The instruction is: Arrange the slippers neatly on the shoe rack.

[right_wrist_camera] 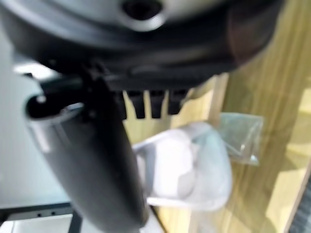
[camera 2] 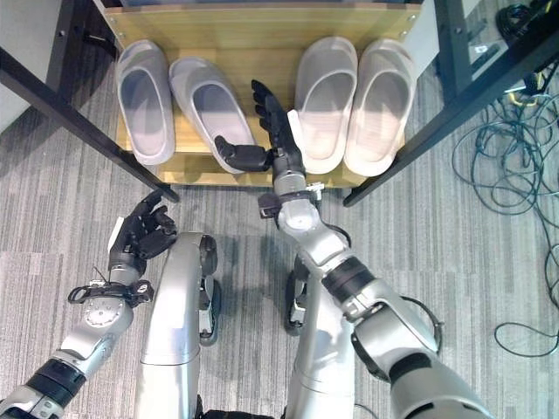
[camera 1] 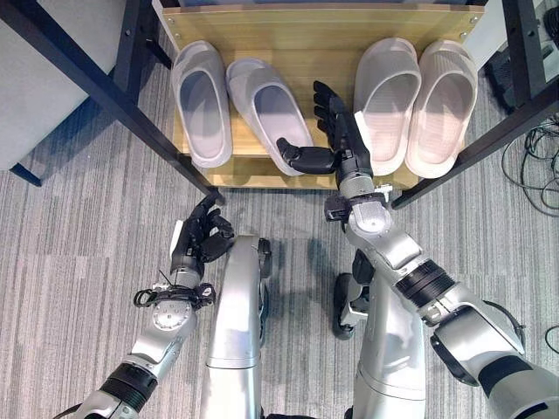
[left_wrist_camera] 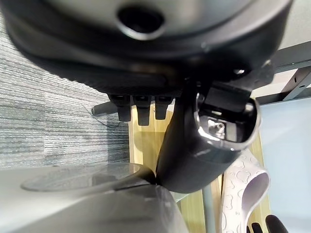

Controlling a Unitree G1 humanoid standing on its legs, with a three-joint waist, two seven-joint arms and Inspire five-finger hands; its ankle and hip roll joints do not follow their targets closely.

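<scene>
Left eye view: the right hand [camera 1: 339, 133], fingers straight, thumb spread, holds nothing on the shoe rack [camera 1: 323, 37], between 2 grey slippers [camera 1: 236, 105] beyond its thumb and 2 beige slippers [camera 1: 415, 100] behind its back. Right eye view: the left hand [camera 2: 140, 234], loosely curled and empty, hangs above the carpet [camera 2: 454, 227].

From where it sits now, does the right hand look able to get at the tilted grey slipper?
Probably yes. The right hand is open over the shoe rack, thumb at the heel end of the tilted grey slipper, with nothing between them. The beige pair lies on its other side.
</scene>
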